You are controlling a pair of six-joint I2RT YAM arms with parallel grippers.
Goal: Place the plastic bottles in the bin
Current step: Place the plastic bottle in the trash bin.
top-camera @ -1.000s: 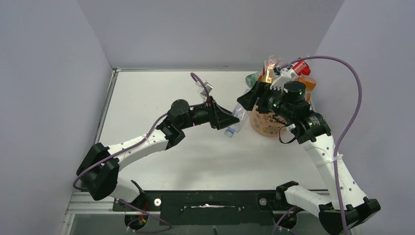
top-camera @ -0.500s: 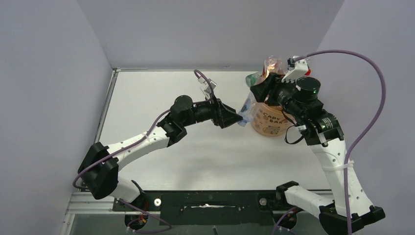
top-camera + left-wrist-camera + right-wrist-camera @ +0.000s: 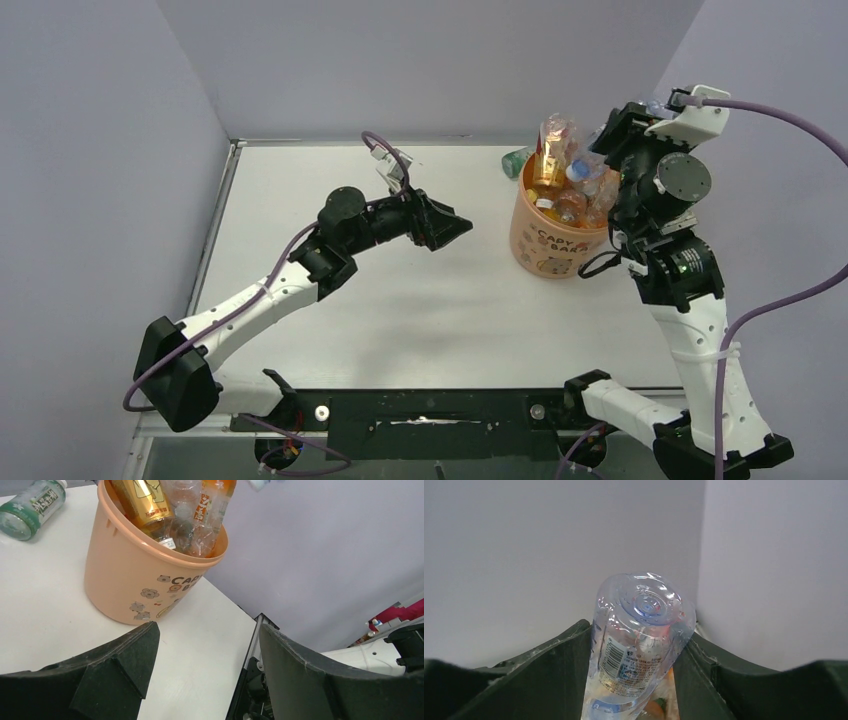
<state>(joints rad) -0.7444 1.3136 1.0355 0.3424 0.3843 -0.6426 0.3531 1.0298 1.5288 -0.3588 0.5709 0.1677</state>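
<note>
The bin (image 3: 546,243) is a pale-orange bucket at the right of the table, crammed with several plastic bottles (image 3: 556,170), orange and clear. My right gripper (image 3: 608,140) hangs above its far right rim, shut on a clear bottle with a blue label (image 3: 639,645); the bottle's base points up toward the wall in the right wrist view. My left gripper (image 3: 447,226) stands open and empty over the table, left of the bin (image 3: 135,580), its fingers (image 3: 125,660) apart with only the tabletop between them. A green-labelled bottle (image 3: 31,507) lies on the table behind the bin.
The grey back wall and right wall stand close behind and beside the bin. A purple cable (image 3: 790,110) loops from the right wrist out to the right. The black base rail (image 3: 430,410) runs along the table's near edge.
The clear bottle passed from my left gripper to my right. The left gripper opened and drew back to the left. The right gripper closed on the bottle and lifted it above the bin.
</note>
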